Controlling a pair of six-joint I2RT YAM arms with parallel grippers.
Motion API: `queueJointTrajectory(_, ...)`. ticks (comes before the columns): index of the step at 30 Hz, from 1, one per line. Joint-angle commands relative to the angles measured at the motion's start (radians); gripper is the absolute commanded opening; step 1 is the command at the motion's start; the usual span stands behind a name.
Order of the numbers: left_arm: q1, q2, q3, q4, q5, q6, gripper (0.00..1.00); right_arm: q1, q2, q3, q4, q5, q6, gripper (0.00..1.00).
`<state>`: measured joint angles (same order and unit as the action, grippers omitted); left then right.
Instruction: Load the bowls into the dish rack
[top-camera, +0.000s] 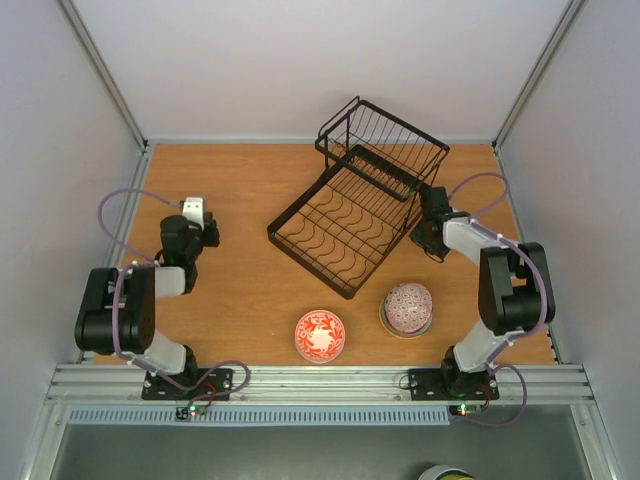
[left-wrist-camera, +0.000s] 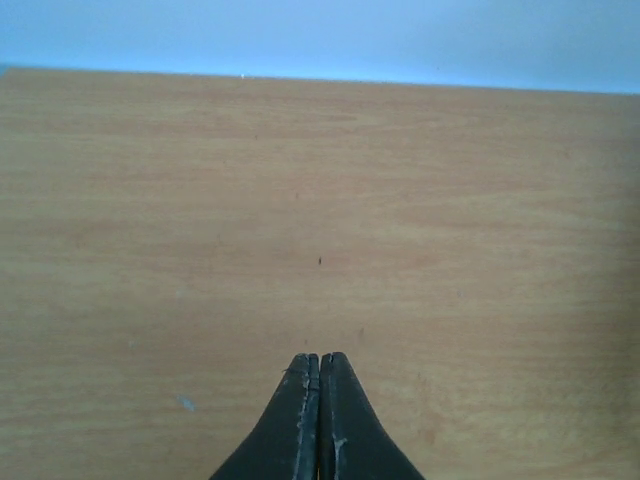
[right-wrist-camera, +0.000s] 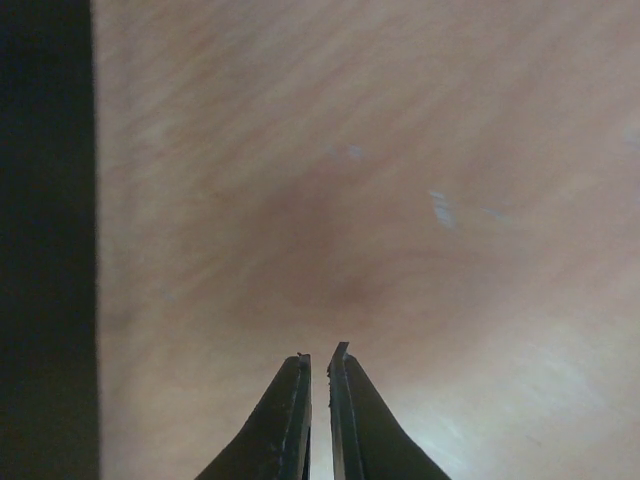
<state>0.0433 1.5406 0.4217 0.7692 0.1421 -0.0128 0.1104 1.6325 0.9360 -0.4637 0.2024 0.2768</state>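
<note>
The left gripper (left-wrist-camera: 319, 358) is pressed together over the bare bench (top-camera: 240, 295). The right gripper (right-wrist-camera: 318, 352) is pressed together too, just beside the dish rack (top-camera: 345, 222). A red bowl (top-camera: 320, 335) and a pink bowl (top-camera: 408, 306) sit on the bench, near the front, outside the rack.

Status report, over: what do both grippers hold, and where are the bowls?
Left gripper shut, empty. Right gripper shut, empty, beside dish rack. Red bowl and pink bowl on table, rack empty. Nothing between them, over.
</note>
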Motion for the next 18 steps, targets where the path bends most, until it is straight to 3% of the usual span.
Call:
queueJointTrajectory(1, -0.004, -0.095, 0.144, -0.249, 0.043, 0.035, 0.00, -0.005, 0.091, 0.081, 0.096, -0.094, -0.007, 0.07)
queueJointTrajectory(5, -0.004, -0.057, 0.366, -0.582, 0.235, 0.084, 0.01, -0.006, 0.155, 0.113, 0.116, -0.129, -0.003, 0.07)
queueJointTrajectory(9, -0.029, 0.198, 0.764, -1.106, 0.415, 0.130, 0.00, -0.005, 0.198, 0.126, 0.146, -0.191, 0.004, 0.07)
queueJointTrajectory(12, -0.095, 0.357, 0.923, -1.253, 0.437, 0.150, 0.01, -0.004, 0.215, 0.136, 0.164, -0.257, -0.003, 0.08)
queueJointTrajectory(18, -0.223, 0.514, 1.070, -1.440, 0.410, 0.210, 0.01, -0.004, 0.278, 0.255, 0.112, -0.339, -0.079, 0.08)
